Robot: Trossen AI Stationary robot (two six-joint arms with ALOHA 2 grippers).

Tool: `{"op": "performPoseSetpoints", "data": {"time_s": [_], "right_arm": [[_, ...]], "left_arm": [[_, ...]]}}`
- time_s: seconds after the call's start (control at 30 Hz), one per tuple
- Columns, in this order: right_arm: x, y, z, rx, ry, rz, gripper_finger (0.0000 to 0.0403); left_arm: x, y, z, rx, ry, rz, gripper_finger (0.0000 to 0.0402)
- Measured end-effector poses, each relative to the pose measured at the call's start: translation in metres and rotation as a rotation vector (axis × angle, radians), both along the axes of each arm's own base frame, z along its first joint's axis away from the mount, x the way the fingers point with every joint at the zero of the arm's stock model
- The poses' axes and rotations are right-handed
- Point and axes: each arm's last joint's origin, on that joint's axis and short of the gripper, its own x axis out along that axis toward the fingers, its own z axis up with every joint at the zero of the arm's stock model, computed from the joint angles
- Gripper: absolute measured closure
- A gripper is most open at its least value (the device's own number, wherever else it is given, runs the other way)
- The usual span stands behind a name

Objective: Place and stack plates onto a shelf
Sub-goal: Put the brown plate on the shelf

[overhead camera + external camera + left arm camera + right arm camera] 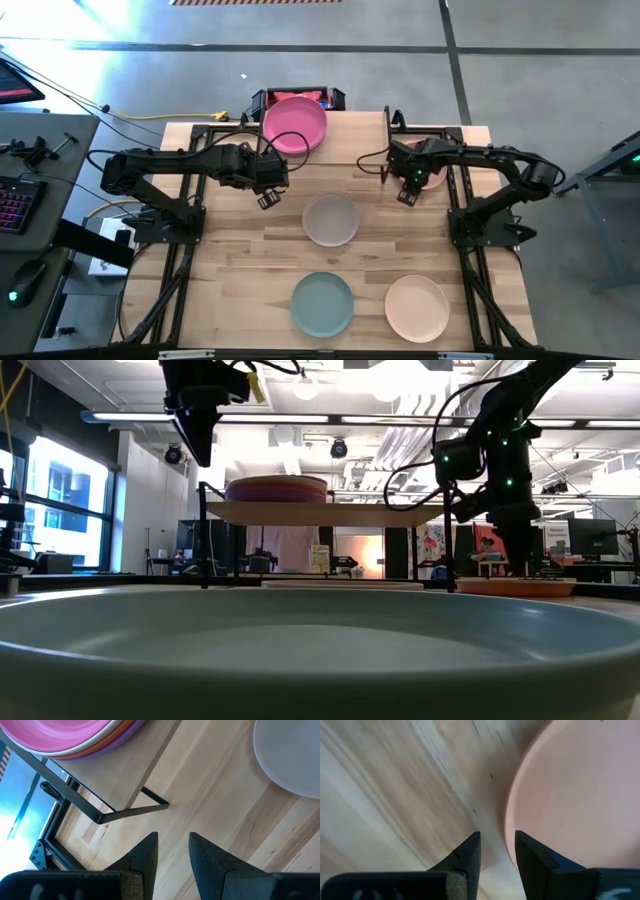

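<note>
Plates [75,737] stacked on shelf [125,780] | left pincer [172,847] released | right pincer [496,849] released beside terracotta plate [580,795]

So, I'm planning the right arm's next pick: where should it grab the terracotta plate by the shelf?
Take the terracotta plate by its raised rim, on the edge nearest the right hand. It lies flat on the table, so only the thin rim gives grip; the open hand already hovers there.

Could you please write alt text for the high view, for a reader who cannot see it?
Seen from above, a stack of plates, pink on top, sits on the shelf at the table's far edge. Grey, teal and peach plates lie on the table, both arms above it.
</note>
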Motion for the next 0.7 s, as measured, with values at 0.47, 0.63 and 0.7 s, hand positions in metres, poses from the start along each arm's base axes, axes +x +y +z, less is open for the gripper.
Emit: {"op": "performPoseSetpoints", "data": {"time_s": [0.47,0.63,0.7], "right_arm": [[0.000,0.001,0.068,0.075,0.077,-0.044,0.0304],[-0.006,0.000,0.109,-0.032,-0.010,-0.065,0.0304],[-0.008,-0.004,0.124,-0.086,-0.045,-0.085,0.0304]], "left_arm": [[0.000,0.000,0.000,-0.004,-0.007,0.008,0.0303],[0.000,0.000,0.000,-0.004,-0.008,0.008,0.0303],[0.000,0.000,0.000,-0.004,-0.009,0.008,0.0303]]}}
